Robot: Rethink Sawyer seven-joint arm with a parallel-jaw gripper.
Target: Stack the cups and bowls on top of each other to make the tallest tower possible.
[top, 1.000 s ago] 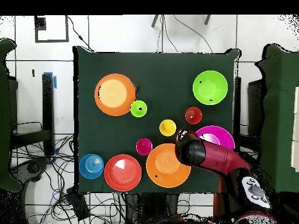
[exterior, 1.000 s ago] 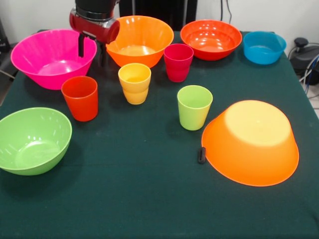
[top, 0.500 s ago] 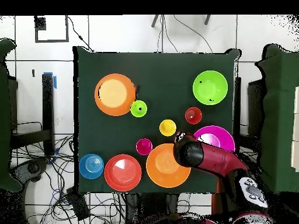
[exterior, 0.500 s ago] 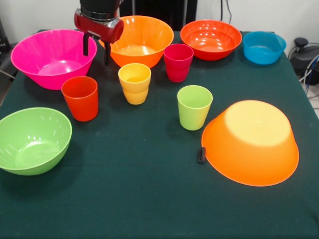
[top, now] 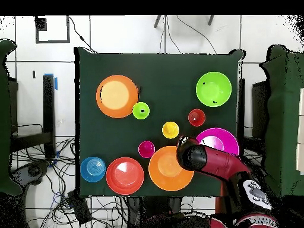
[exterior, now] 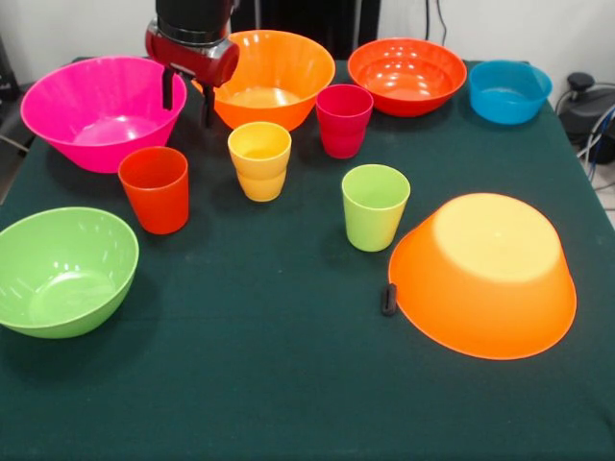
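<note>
The tool (exterior: 187,93) hung spread and empty between the pink bowl (exterior: 101,110) and the upright orange bowl (exterior: 269,77); nothing was stacked on the counter (exterior: 269,384). Descending there, a finger would probably clip either rim. Since the earlier frame, it had barely shifted.

You see a dark green table cloth (exterior: 288,384); pink bowl (exterior: 101,110); two orange bowls (exterior: 269,72); red-orange bowl (exterior: 406,75); blue bowl (exterior: 509,91); lime bowl (exterior: 60,271); cups orange-red (exterior: 155,188), yellow (exterior: 259,159), crimson (exterior: 343,119), lime (exterior: 374,206).
</note>
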